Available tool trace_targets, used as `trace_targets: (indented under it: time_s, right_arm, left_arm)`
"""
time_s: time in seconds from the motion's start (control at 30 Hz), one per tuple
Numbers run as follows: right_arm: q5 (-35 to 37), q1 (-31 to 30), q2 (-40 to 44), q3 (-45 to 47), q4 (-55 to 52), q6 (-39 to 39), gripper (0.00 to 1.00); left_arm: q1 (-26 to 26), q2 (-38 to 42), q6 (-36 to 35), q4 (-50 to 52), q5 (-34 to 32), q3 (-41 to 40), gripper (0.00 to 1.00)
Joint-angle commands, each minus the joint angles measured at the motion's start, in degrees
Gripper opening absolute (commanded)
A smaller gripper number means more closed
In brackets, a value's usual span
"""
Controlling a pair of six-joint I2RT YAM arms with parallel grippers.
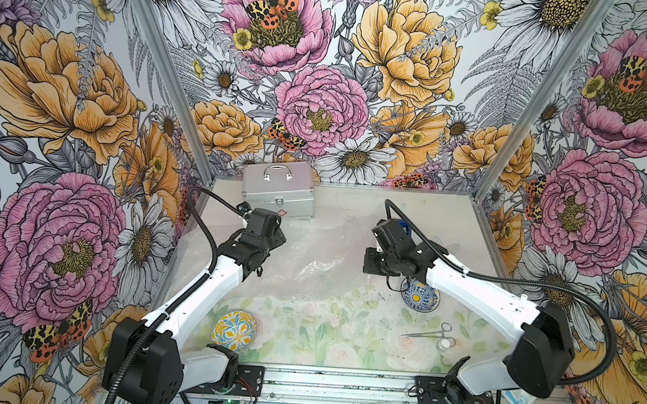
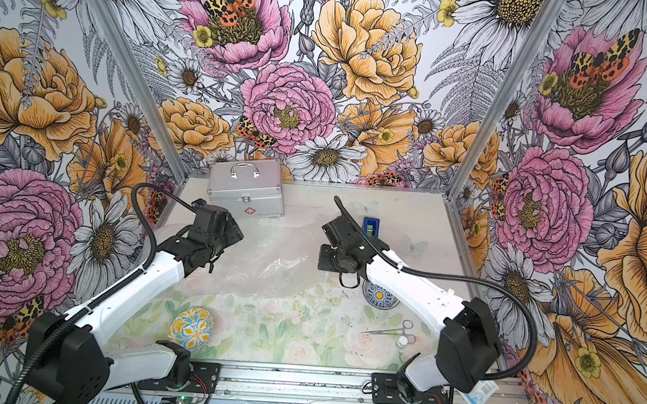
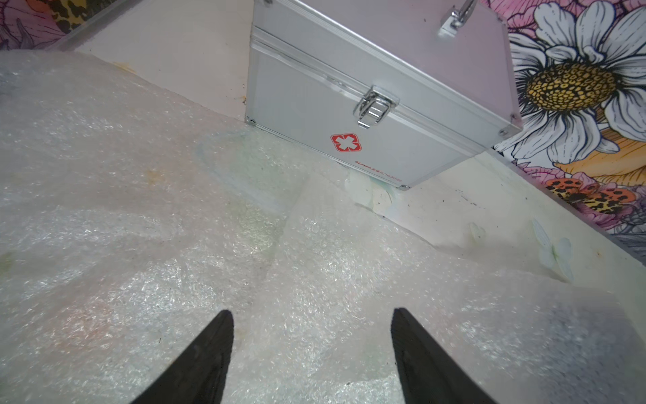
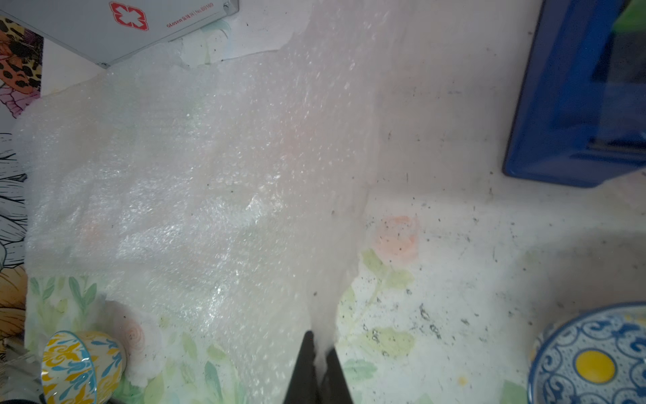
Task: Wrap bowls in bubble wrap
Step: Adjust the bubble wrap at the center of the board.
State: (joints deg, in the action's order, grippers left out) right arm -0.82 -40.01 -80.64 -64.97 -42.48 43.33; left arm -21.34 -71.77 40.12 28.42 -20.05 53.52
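A crinkly clear sheet of bubble wrap [image 1: 302, 256] [image 2: 267, 253] lies across the middle of the table. In the right wrist view my right gripper [image 4: 320, 342] is shut on the bubble wrap [image 4: 195, 182], pinching its near edge. My left gripper [image 3: 312, 310] hangs open over the bubble wrap [image 3: 244, 262], with nothing between its fingers. One bowl [image 1: 235, 330] [image 2: 191, 327] [image 4: 80, 363], yellow and blue, sits upright at the front left. The other bowl [image 1: 420, 295] [image 2: 379, 294] [image 4: 590, 356], blue and white with a yellow centre, stands upright partly under the right arm.
A silver metal case [image 1: 278, 192] [image 3: 367, 105] stands at the back left, touching the sheet's far edge. A blue tape dispenser [image 2: 371, 225] [image 4: 576, 105] sits behind the right wrist. Metal forceps [image 1: 427, 332] and a small white round item [image 1: 445, 344] lie at the front right.
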Motion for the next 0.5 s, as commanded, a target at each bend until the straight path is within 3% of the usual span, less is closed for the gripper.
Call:
trace_targets:
  time_s: [0.0,0.13,0.33,0.4,0.47]
  right_arm:
    - [-1.10,-1.65,1.15,7.49,-4.28,4.95,0.01]
    - [-1.45,-2.74,-0.22,9.91,-4.34,6.02,0.00]
    - [0.16,-2.88,-1.60,13.28,-4.93,6.30,0.00]
    - [0.41,-2.88,-1.32,14.55,-5.04,6.99,0.05]
    - [1.37,-2.88,-0.56,15.45,-5.48,7.57,0.18]
  left_arm:
    - [-3.72,-2.73,-0.71,-0.90,0.07,0.89,0.75]
    - [-5.64,-4.73,2.05,-0.90,0.17,-0.69,0.79]
    - [-1.97,-5.49,4.53,-0.39,4.13,-3.55,0.80]
    - [-1.10,-5.49,4.29,-0.74,5.25,-3.94,0.80]
    - [-1.10,-5.78,4.01,-1.23,5.63,-4.03,0.80]
